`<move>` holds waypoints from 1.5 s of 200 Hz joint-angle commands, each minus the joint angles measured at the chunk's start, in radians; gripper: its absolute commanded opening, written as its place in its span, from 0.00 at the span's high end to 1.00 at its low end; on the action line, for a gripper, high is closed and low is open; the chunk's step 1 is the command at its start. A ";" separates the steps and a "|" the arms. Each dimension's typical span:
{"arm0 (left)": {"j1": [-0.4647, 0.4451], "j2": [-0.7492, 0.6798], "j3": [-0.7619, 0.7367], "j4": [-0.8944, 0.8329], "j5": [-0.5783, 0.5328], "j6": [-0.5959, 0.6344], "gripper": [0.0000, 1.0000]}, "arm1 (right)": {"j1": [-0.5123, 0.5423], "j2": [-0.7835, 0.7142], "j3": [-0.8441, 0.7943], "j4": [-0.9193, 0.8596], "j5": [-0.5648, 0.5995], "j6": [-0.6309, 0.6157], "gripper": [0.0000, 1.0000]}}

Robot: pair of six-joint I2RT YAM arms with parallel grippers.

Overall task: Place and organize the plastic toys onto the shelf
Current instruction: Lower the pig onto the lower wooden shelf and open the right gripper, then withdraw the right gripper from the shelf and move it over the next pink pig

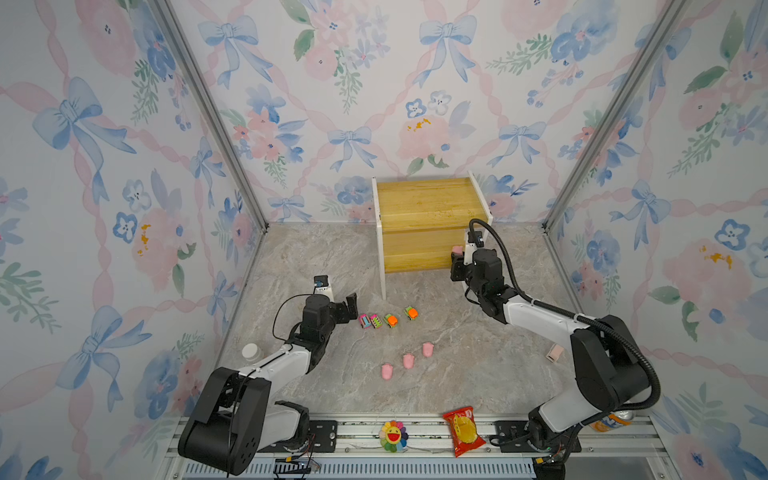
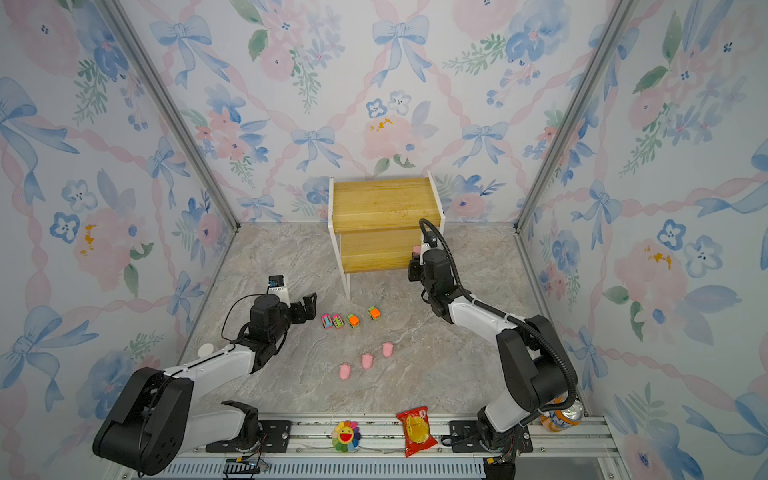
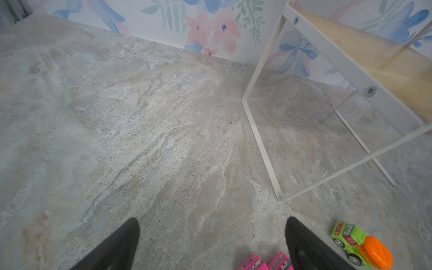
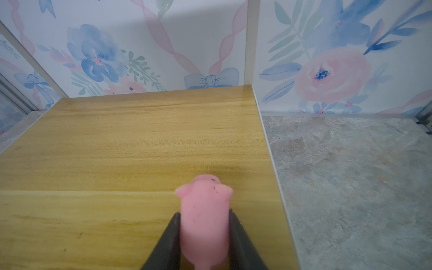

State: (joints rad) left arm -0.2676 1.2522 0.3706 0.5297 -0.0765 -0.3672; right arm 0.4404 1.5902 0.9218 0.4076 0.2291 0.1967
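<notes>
The pig (image 4: 204,219) is pink, the shelf (image 4: 117,152) yellow-tan, the table (image 4: 350,187) marbled grey.

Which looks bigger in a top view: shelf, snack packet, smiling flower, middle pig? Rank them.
1. shelf
2. red snack packet
3. smiling flower
4. middle pink pig
Flower sits nearer the camera, so flower over pig is unsure.

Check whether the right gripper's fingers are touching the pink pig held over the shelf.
Touching. In the right wrist view the fingers of the right gripper press against both sides of the pink pig, no gap, above the shelf.
</notes>
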 commanded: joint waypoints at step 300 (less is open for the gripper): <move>0.037 0.008 0.007 0.015 0.064 0.027 0.02 | 0.316 -0.701 -0.626 -0.245 -0.042 0.067 0.33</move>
State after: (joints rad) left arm -0.2356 1.2514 0.3706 0.5301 -0.0387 -0.3592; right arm 0.6525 0.9089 0.3721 0.1394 0.1413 0.1860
